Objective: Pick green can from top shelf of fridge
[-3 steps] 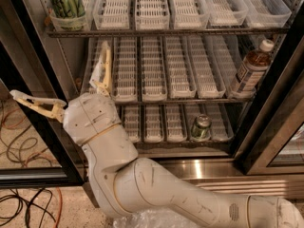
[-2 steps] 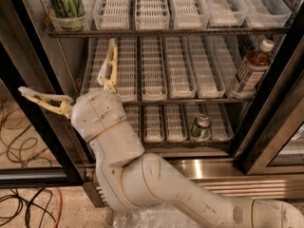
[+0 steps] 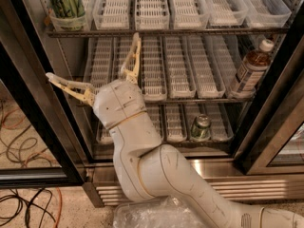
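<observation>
The green can (image 3: 67,3), dark green with pale stalk print, stands in the leftmost clear lane tray on the top shelf (image 3: 190,31) of the fridge (image 3: 156,167); its lid is cut off by the frame's top. My gripper (image 3: 92,57) is open, its two cream fingers spread wide. One fingertip (image 3: 51,76) points left across the dark door frame, the other (image 3: 136,38) reaches up to the top shelf's front edge. The gripper is below and to the right of the can, apart from it, in front of the middle shelf.
A brown bottle with a white cap (image 3: 251,68) stands at the right of the middle shelf. A squat green can (image 3: 201,127) sits on the bottom shelf. Black door frames (image 3: 35,108) flank the opening. Cables (image 3: 19,203) lie on the floor at the left.
My gripper and wrist have moved right, still in front of the middle shelf. The can has not moved.
</observation>
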`<state>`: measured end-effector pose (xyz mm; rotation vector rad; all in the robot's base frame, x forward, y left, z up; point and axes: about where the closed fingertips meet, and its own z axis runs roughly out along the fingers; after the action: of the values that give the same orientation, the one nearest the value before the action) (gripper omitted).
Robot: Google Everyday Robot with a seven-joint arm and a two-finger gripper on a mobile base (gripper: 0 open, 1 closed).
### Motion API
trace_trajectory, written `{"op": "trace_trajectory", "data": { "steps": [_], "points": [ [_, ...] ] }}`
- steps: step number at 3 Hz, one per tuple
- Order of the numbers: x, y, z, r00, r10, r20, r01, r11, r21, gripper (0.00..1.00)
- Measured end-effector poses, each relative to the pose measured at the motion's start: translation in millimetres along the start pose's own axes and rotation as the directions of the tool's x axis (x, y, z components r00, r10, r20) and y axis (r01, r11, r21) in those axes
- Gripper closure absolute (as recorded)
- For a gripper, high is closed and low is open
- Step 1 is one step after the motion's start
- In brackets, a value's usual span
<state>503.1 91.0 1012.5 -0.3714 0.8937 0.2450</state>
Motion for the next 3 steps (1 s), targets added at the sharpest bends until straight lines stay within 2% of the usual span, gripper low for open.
{"op": "trace_trajectory", "data": {
  "steps": [1, 3],
  "points": [
    [0, 0, -1, 1.0, 0.001, -0.001, -0.001, 1.0, 0.003, 0.0],
    [-4, 9, 20, 0.999, 0.005, 0.051, -0.004, 0.9999, -0.012, 0.0]
  ]
}}
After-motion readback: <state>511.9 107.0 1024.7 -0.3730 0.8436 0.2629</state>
